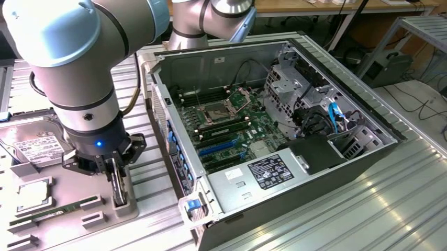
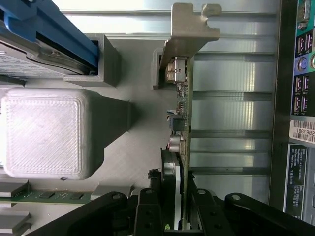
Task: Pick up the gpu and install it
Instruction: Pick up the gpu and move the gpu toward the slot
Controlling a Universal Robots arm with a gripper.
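Hard drive (image 1: pixel 31 144) lies off to the exterior view's left of the gripper (image 1: pixel 117 180). Gripper is low over the gpu (image 1: pixel 121 192) and straddles it. Clamped or not, cannot tell. The card stands on edge in a grey holder (image 1: pixel 129 209) directly beneath. Open PC case (image 1: pixel 279 130) sits just beside, to the exterior view's right.

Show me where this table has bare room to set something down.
Widest: the ribbed silver metal table on the exterior view's right of the open black computer case. A narrow bare strip lies between case and grey plastic tray. The tray is crowded: silver hard drive, green RAM stick, gripper at the thin black gpu.
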